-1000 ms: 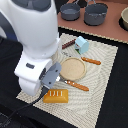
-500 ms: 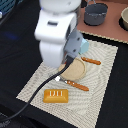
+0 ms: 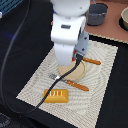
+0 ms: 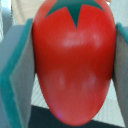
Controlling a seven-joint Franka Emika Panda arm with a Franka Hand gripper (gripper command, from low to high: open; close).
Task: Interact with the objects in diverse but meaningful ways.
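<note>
Tomato pinched in the gripper [image 4: 75, 60]

The red tomato [image 4: 74, 57] sits squeezed between both pads [image 4: 17, 75]. Below, the bread block [image 3: 57, 95] lies on the woven mat [image 3: 35, 80]; beyond it the tan plate [image 3: 79, 72], then grey pot [image 3: 97, 13].

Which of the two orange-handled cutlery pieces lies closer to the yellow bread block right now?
The fork, lying between the plate and the bread block. The other piece lies beyond the plate, farther from the bread.

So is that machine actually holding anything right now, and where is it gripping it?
Yes: the tool holds the red tomato, squeezed between its two grey pads on opposite sides of the tomato's body, its green stem cap facing the wrist camera.
</note>
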